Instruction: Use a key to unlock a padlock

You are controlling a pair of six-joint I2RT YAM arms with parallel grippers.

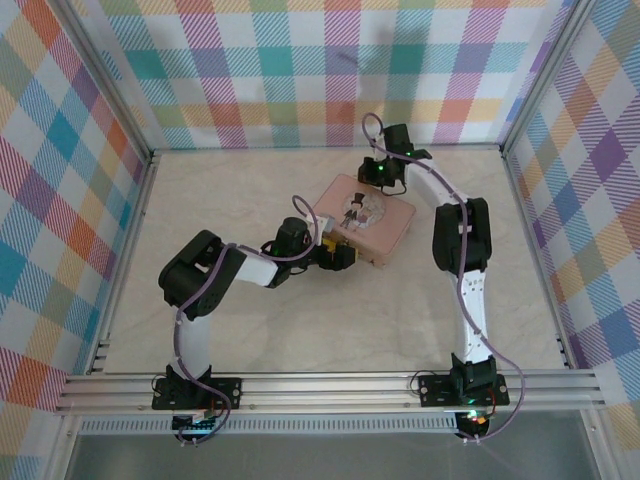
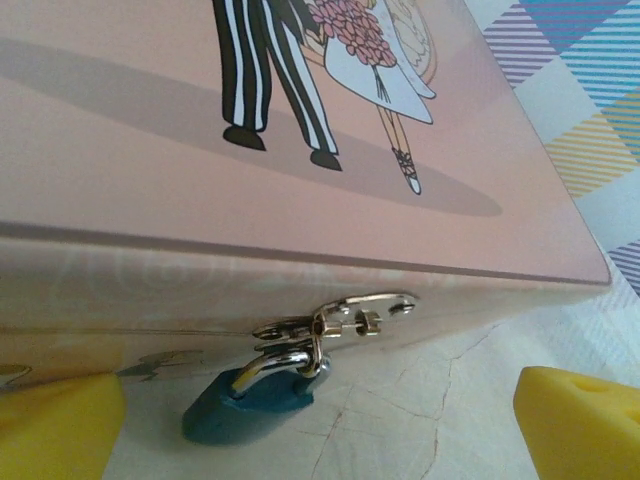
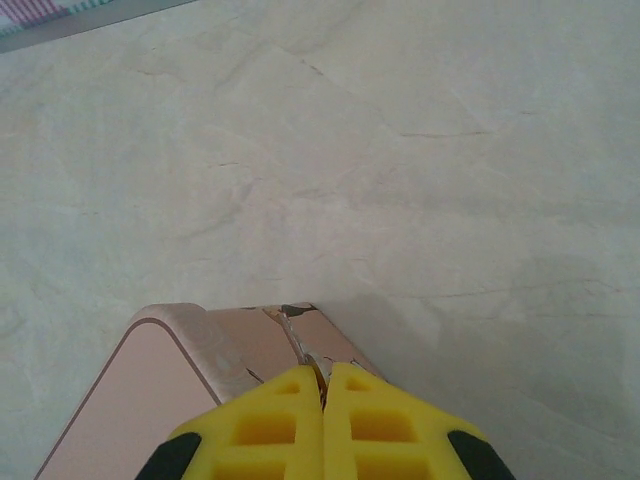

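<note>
The pink tin [image 1: 388,236] lies near the middle of the desk [image 1: 300,330], a little toward the far right corner. The padlock [image 2: 245,408] hangs by its silvery shackle [image 2: 285,362] from the hasp [image 2: 352,312] on the tin's side wall, its blue-teal body resting on the desk just beside the tin. The left end effector [image 2: 320,435] faces that wall with its yellow fingers [image 2: 60,425] spread wide, one on either side of the padlock and clear of it. The right end effector [image 3: 324,400] sits over the tin's far edge, fingers pressed together and pinching the key [image 3: 299,340], whose thin tip sticks out above a tin corner.
</note>
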